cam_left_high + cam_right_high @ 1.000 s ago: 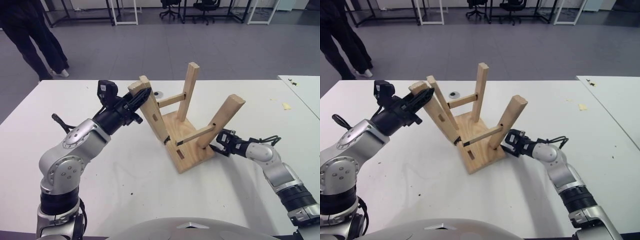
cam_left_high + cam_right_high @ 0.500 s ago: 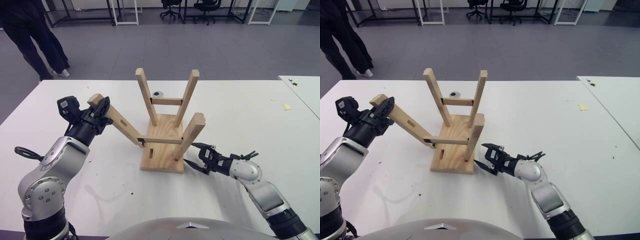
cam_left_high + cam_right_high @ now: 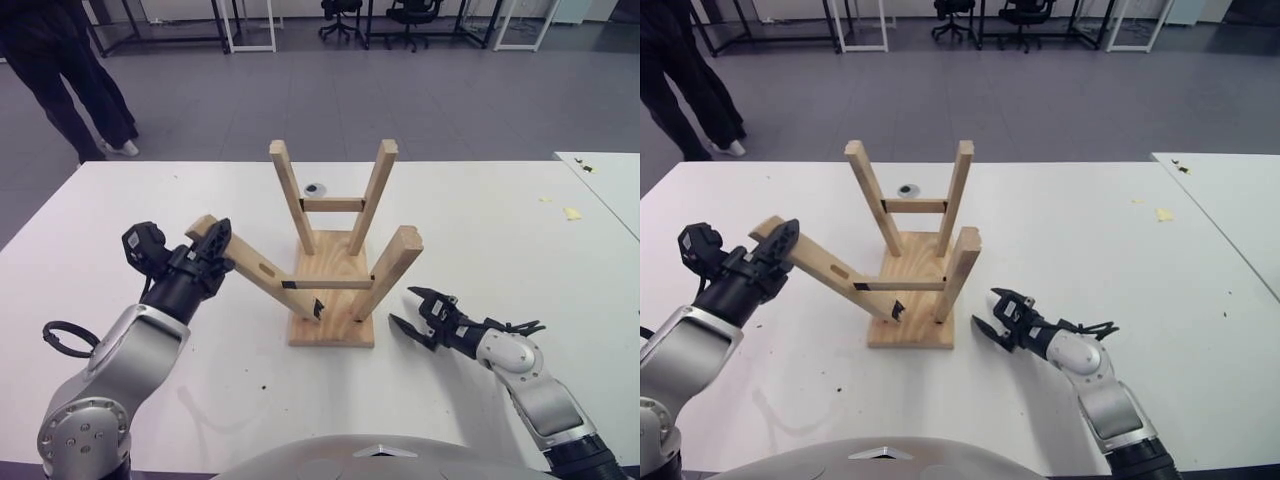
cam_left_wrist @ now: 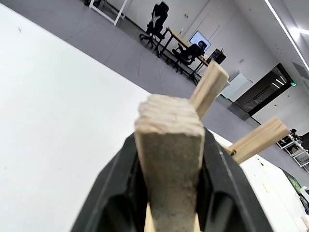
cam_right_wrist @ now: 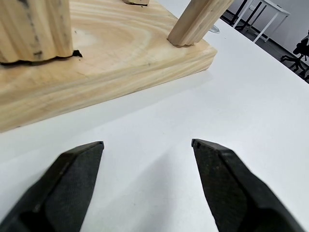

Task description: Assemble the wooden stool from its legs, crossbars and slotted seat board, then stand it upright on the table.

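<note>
The wooden stool stands upside down, its seat board (image 3: 345, 331) flat on the white table. Two legs (image 3: 288, 196) (image 3: 373, 196) rise at the back, joined by a crossbar (image 3: 334, 204). A third leg (image 3: 394, 273) stands at the front right. The fourth leg (image 3: 255, 268) leans far out to the left, not joined to the crossbar (image 3: 330, 284) beside it. My left gripper (image 3: 211, 251) is shut on that leg's free end (image 4: 169, 145), with black fingers (image 4: 219, 183) on both sides. My right gripper (image 3: 411, 320) rests open on the table just right of the seat board (image 5: 111, 58), fingertips (image 5: 77, 179) apart and holding nothing.
A small round grey object (image 3: 316, 188) lies on the table behind the stool. A second white table (image 3: 610, 190) stands to the right across a gap. Bare tabletop (image 3: 480, 230) stretches right of the stool and along the front.
The stool turned on the table, its seat board still flat. My right gripper drew back to the right. The left arm swung the held leg down and left.
</note>
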`<state>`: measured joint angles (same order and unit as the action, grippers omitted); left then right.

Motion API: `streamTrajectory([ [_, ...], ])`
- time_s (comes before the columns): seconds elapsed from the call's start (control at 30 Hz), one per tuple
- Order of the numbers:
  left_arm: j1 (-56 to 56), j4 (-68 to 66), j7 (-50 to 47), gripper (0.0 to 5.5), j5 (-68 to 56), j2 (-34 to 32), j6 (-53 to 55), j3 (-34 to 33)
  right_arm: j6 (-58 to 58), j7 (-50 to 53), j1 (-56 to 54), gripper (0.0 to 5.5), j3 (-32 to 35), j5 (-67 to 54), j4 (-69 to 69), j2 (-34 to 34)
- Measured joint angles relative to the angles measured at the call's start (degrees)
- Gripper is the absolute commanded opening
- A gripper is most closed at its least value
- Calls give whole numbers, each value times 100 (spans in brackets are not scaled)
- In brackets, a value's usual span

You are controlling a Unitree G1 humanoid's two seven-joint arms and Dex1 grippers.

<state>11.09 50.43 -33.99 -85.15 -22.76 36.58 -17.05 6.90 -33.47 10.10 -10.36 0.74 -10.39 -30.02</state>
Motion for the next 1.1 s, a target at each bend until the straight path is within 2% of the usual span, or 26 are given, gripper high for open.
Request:
streamTrajectory([
  [0.4, 207, 331, -41, 103, 965, -351, -365, 206, 60, 251, 132, 341, -1, 210, -184, 160],
  [0.63, 382, 851, 335, 103, 3101, -298, -456, 1539, 588, 71, -78, 341, 24, 96, -916, 114],
  [0.7, 410, 913, 325, 103, 3628, -183, -479, 1860, 935, 2, -410, 341, 394, -328, -1281, 109],
  [0.8, 548, 913, 330, 103, 4145, 101, -671, 2135, 1557, -76, -849, 341, 1281, -1225, -1785, 73],
  [0.87, 610, 911, 331, 103, 4543, 319, -733, 2299, 1856, -221, -1080, 341, 1743, -1586, -1793, -230],
  [1.1, -46, 609, 486, 103, 6010, 296, -548, 3403, 2175, -221, -1661, 341, 1717, -1901, -1865, -327],
])
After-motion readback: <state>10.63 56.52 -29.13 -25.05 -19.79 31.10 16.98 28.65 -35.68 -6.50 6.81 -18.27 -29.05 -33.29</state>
